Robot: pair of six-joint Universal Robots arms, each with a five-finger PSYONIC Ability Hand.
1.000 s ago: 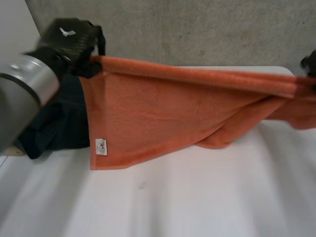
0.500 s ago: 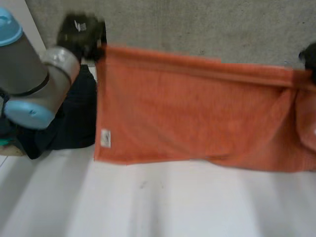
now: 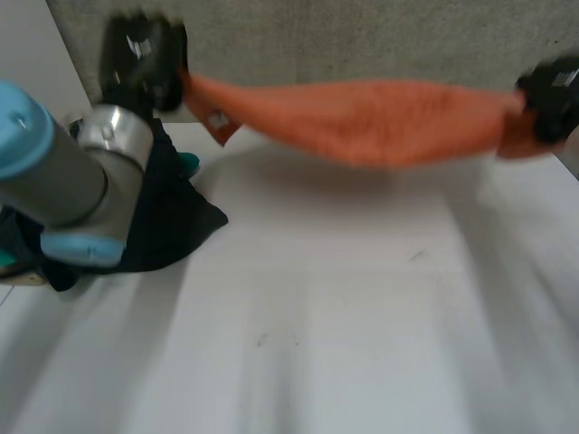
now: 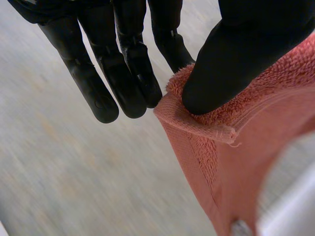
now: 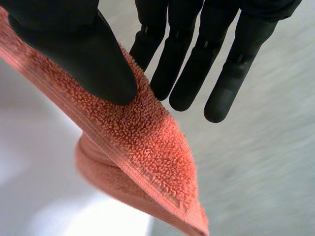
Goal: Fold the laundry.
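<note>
Fingers (image 4: 170, 44) and thumbs (image 5: 83, 59) tight on towel (image 3: 380, 122) corners

The head view looks down from between and behind the arms, across the white table (image 3: 362, 344) toward the grey concrete wall (image 3: 362, 36), with the grey left arm with light-blue caps (image 3: 54, 181) close to the lens. Each wrist view sits very near (terry loops are plain), looking along the black left hand (image 4: 130, 59) or the black right hand (image 5: 74, 49). All three share the orange terry towel (image 3: 380, 122), whose two ends the head view takes in together
</note>
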